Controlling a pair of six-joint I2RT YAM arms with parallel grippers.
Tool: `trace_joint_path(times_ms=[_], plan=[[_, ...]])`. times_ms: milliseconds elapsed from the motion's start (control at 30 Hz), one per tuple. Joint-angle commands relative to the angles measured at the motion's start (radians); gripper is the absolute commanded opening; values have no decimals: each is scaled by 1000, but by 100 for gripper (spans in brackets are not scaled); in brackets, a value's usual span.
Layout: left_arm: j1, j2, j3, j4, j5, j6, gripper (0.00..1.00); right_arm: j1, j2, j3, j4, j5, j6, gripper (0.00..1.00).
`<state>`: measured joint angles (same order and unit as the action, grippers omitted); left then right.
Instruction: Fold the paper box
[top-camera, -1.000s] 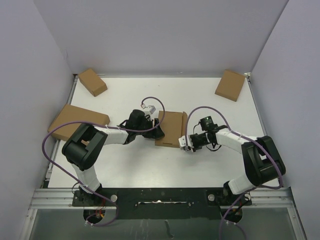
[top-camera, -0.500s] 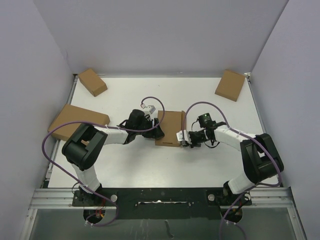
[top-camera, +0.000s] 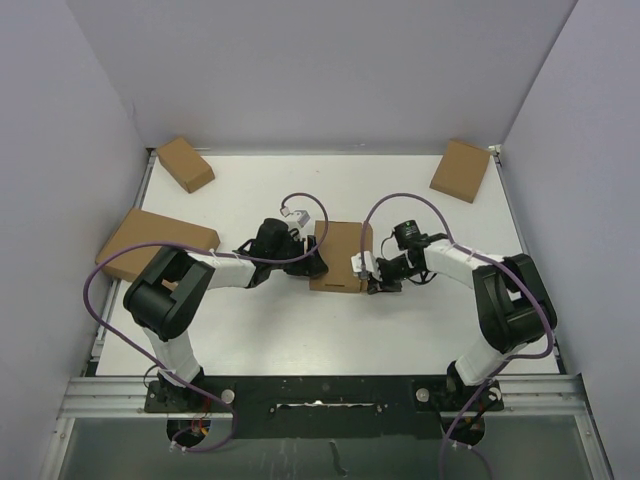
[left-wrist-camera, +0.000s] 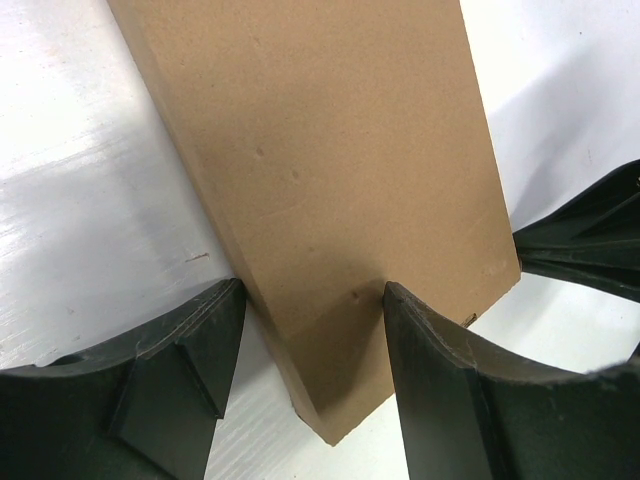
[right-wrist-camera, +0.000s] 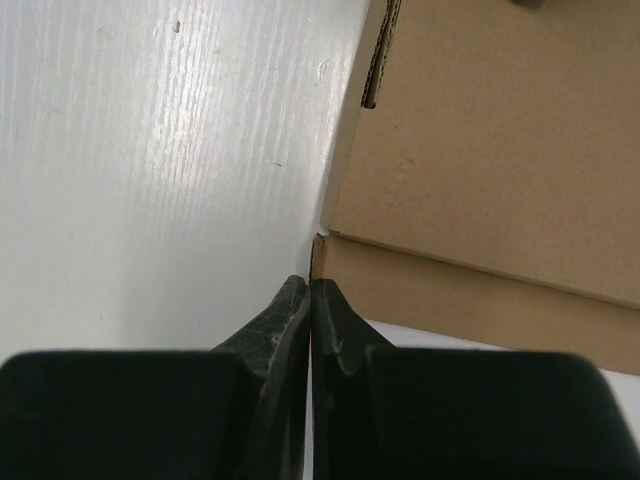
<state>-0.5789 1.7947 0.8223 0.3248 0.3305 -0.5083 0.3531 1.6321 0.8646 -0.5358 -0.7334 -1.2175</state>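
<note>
Right gripper (right-wrist-camera: 309, 288), pinched shut, holds the edge of the box (top-camera: 340, 256) at mid-table; left gripper (left-wrist-camera: 312, 305) clamps its other end. I'd push the flap slowly, left bracing firmly.

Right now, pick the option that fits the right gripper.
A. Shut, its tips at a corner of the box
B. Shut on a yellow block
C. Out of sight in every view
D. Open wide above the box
A: in the right wrist view the right gripper has its fingers pressed together with just the thin edge of the box's flap between them, and the tips sit right at a corner of the paper box.
</note>
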Motion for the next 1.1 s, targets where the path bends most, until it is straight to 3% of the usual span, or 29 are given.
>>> trace_joint_path(times_ms=[0, 1067], plan=[[8, -23, 5, -17, 20, 4, 56, -14, 10, 37, -14, -35, 31, 0], [-16, -21, 30, -28, 29, 16, 56, 59, 40, 141, 22, 59, 340, 0]])
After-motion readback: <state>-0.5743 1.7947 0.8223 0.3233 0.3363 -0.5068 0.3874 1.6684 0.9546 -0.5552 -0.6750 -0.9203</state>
